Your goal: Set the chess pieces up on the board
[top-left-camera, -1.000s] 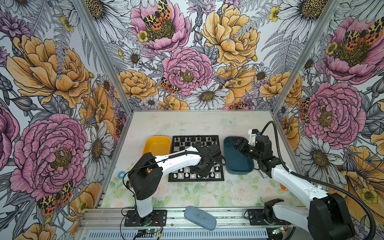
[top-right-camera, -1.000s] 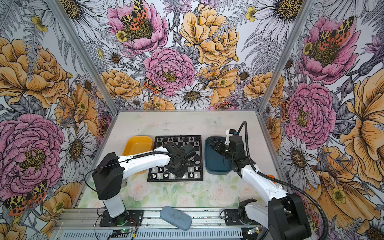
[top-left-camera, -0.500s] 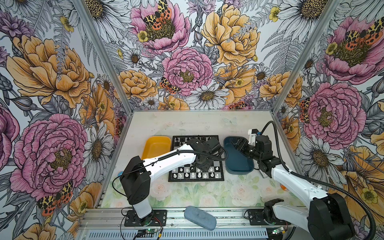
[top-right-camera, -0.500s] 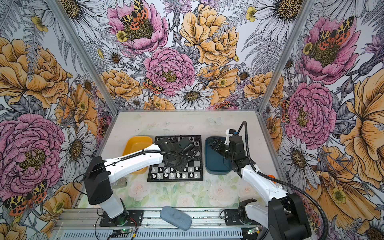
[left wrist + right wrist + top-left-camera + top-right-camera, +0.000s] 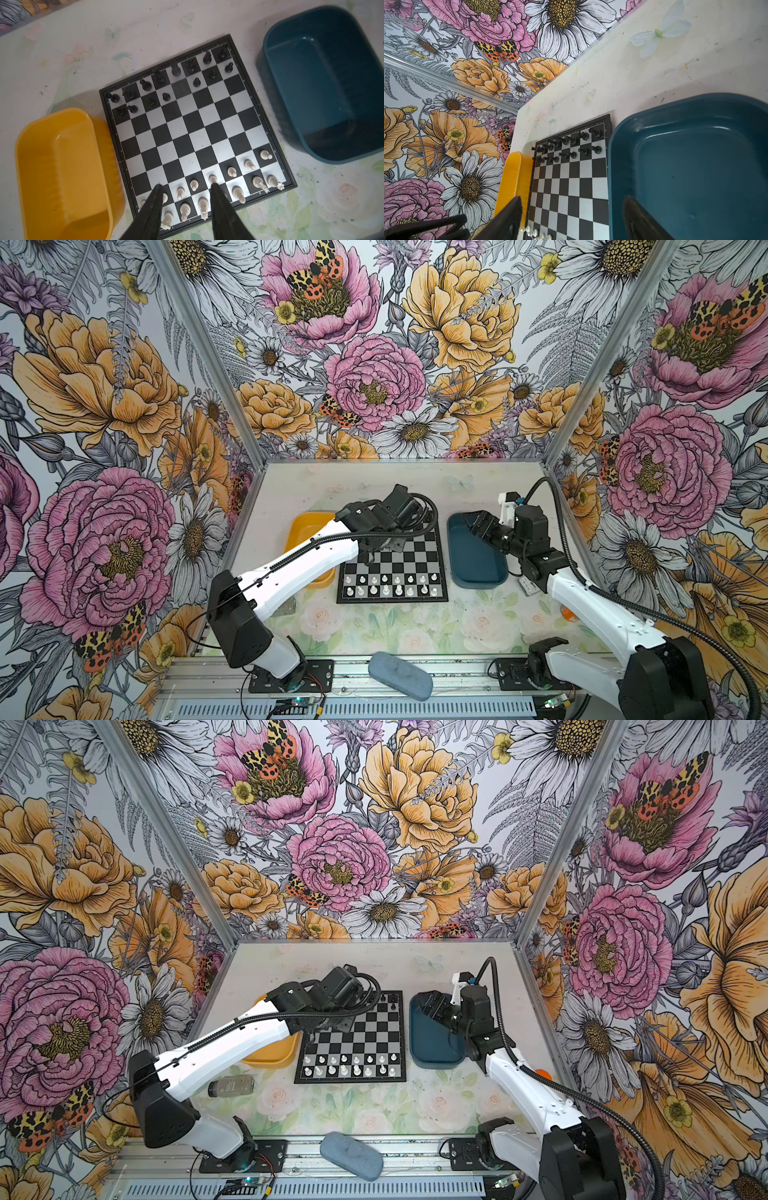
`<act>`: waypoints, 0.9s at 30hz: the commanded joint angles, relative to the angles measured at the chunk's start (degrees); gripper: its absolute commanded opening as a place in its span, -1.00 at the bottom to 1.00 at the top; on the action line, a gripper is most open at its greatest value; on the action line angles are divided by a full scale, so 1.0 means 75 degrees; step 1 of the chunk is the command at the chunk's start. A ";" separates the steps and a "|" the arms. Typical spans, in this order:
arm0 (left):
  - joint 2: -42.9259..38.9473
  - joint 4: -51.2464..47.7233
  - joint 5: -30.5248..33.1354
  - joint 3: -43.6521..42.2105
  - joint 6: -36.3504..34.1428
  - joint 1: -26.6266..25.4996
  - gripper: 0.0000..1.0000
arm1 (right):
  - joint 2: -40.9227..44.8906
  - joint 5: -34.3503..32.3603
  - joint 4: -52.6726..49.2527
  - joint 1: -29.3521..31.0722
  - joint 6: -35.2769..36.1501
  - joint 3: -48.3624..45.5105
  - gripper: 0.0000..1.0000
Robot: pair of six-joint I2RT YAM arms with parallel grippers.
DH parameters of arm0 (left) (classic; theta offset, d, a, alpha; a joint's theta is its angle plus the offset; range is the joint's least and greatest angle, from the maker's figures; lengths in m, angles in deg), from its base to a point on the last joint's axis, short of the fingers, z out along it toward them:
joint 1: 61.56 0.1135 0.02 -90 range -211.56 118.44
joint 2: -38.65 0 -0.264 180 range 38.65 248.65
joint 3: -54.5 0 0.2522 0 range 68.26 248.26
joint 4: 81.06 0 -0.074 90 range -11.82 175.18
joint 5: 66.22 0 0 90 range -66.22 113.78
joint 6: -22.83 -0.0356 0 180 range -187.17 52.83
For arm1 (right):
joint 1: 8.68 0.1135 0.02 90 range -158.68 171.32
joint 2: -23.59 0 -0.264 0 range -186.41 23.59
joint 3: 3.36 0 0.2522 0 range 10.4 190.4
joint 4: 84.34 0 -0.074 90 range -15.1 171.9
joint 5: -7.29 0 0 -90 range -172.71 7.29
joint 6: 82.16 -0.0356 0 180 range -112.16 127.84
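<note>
The white chess pieces point(image 5: 194, 184) stand in two rows on the near side of the board point(image 5: 405, 558). The board lies flat on the table point(image 5: 374, 630) between two trays. The yellow tray point(image 5: 301, 526) is just beside its left edge and the blue tray point(image 5: 473, 564) is just beside its right edge. The left gripper point(image 5: 186, 185) hangs above the left part of the board, its fingers apart with nothing held. The right gripper point(image 5: 572, 198) hangs over the far end of the blue tray, spread wide and holding nothing. Small black pieces point(image 5: 176, 71) stand in the board's two far rows.
</note>
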 commanded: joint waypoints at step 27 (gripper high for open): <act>-0.6374 1.0052 0.1912 -0.8001 -0.3001 0.4053 0.98 | 0.1275 -0.6134 -0.0497 -0.0083 0.5412 0.0677 0.99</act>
